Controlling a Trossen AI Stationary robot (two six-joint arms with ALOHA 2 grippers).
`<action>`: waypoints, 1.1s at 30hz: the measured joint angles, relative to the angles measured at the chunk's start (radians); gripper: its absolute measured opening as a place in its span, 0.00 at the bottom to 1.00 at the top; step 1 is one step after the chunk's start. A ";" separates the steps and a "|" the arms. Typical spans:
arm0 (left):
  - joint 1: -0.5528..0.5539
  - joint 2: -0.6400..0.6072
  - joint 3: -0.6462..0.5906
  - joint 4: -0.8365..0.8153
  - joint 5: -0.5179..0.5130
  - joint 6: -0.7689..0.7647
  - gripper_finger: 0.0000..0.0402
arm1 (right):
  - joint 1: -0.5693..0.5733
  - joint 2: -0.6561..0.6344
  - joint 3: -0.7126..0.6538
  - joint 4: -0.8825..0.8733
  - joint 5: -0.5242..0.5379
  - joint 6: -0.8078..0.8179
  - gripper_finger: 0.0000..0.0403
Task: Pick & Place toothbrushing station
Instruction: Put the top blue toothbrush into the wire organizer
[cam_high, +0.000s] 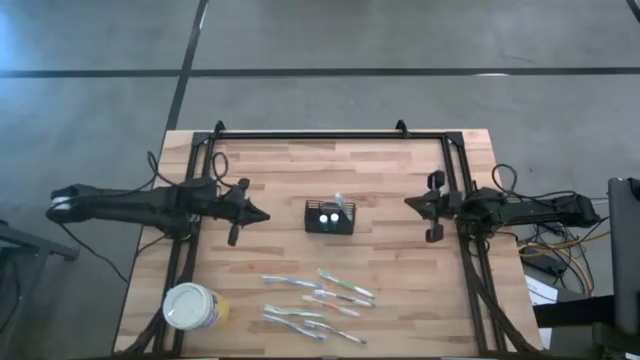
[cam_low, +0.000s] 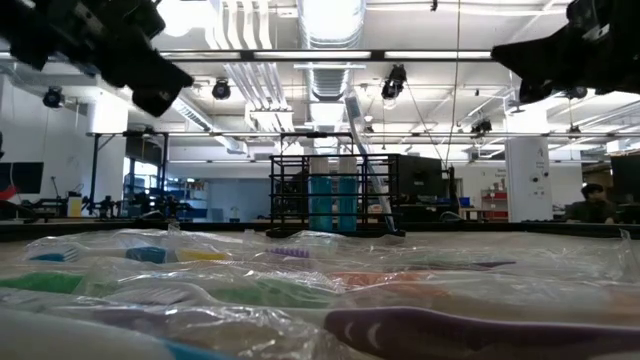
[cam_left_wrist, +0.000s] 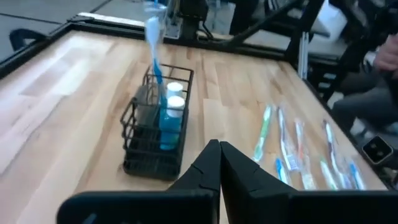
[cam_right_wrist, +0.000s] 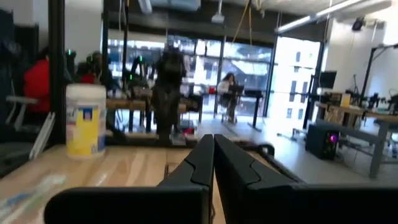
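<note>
- High view places the toothbrushing station (cam_high: 330, 217) mid-surface, between the left hand (cam_high: 262, 215) and right hand (cam_high: 410, 203); both hover well apart from it, fingers together, empty.
- I judge a risk: approaching with fingers together would shove or tip the light caddy.
- Left wrist view shows the upright toothbrush (cam_left_wrist: 153, 46) and blue tubes (cam_left_wrist: 171, 113) inside.
- Low view alone shows wrapped toothbrushes (cam_low: 300, 300) up close.
</note>
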 joint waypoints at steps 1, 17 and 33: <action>-0.024 0.029 0.035 -0.037 -0.021 0.002 0.01 | 0.000 0.004 0.000 -0.004 0.000 -0.001 0.02; -0.329 0.646 0.451 -0.533 -0.196 -0.237 0.37 | 0.000 0.026 0.000 0.011 0.003 -0.084 0.02; -0.480 0.921 0.541 -0.518 -0.139 -0.262 0.57 | 0.000 0.028 0.000 0.056 0.003 -0.075 0.02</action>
